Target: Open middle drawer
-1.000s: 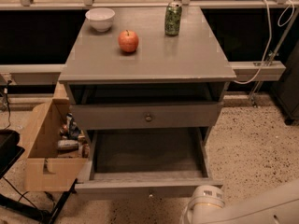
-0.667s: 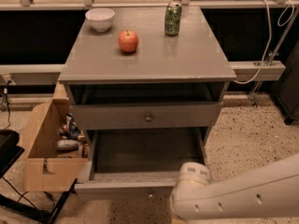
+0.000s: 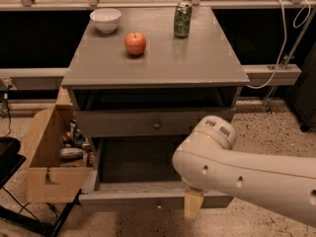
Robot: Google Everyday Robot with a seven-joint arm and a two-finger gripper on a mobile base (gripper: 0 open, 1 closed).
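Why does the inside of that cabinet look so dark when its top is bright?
Camera view: light comes from above, so the cabinet top has a pale sheen near the can; the recess above the middle drawer and the open bottom drawer lie in shadow; the white arm catches the light, with the hand hanging under it at the bottom drawer's front.

grey table (image 3: 197, 58) has a white bowl (image 3: 105, 19) back left, red apple (image 3: 135, 43) near it toward the front, green can (image 3: 182, 19) back right, all apart. the gripper (image 3: 193, 205) is down low in front of the table, well below its top.
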